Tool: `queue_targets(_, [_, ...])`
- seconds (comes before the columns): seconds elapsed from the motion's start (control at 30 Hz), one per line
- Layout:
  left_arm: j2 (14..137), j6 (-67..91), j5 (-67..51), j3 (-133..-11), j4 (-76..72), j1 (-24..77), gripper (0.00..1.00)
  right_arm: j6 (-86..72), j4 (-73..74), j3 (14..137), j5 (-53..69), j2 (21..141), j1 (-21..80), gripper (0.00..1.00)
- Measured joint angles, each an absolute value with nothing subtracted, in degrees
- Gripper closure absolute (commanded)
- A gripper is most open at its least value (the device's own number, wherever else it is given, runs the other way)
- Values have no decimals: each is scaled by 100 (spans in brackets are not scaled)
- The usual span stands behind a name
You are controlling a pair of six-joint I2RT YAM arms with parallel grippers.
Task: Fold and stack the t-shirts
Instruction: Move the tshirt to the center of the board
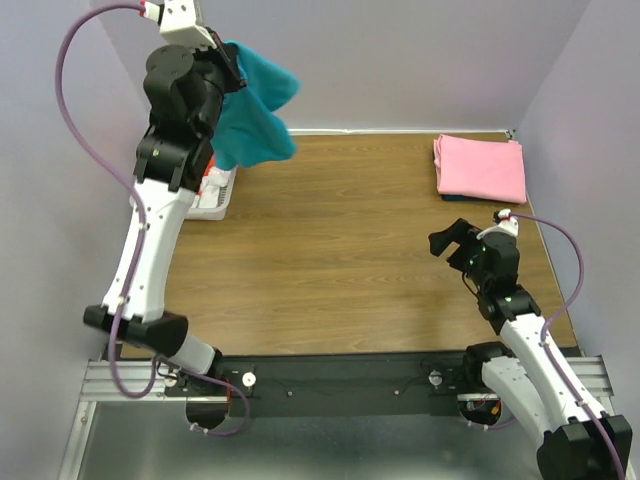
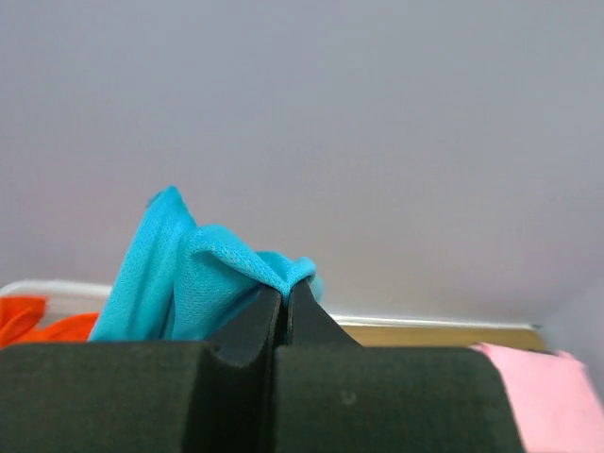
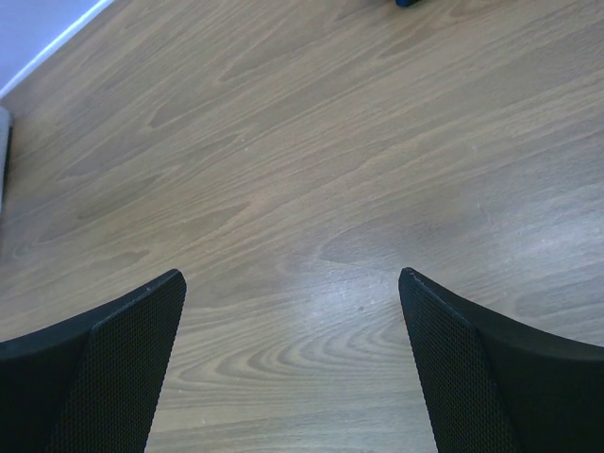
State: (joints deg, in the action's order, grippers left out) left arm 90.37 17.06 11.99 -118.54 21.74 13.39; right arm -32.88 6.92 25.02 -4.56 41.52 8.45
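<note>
High over the table's (image 1: 340, 260) far left corner, clenched in the left gripper (image 2: 286, 288): teal t-shirt (image 1: 255, 115), hanging bunched. Nearby at the left edge, white lattice basket (image 1: 215, 195) with orange-red t-shirt (image 2: 38, 326) inside. Low over bare wood, right gripper (image 3: 291, 278) spread wide, holding nothing. At far right, pink t-shirt (image 1: 481, 167), folded flat.

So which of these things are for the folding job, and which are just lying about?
For the job: teal t-shirt, pinched in the left hand; folded pink t-shirt; orange-red t-shirt.
Just lying about: white basket; table.
</note>
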Motion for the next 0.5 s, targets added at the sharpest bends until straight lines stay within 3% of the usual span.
queue_targets(0.33, [7325, 1730, 891, -10143, 965, 2871, 100, -3291, 692, 2502, -327, 3822, 845, 0])
queue_targets(0.43, [7284, 1951, 709, -9282, 609, 3076, 59, -3282, 692, 2502, -327, 3760, 845, 0])
queue_targets(0.47, [7303, 2003, 692, -8989, 556, 3094, 41, -3267, 692, 2502, -325, 3752, 845, 0])
queue_targets(0.5, [7395, 2084, 696, -8739, 545, 3096, 31, -3245, 692, 2502, -325, 3747, 845, 0])
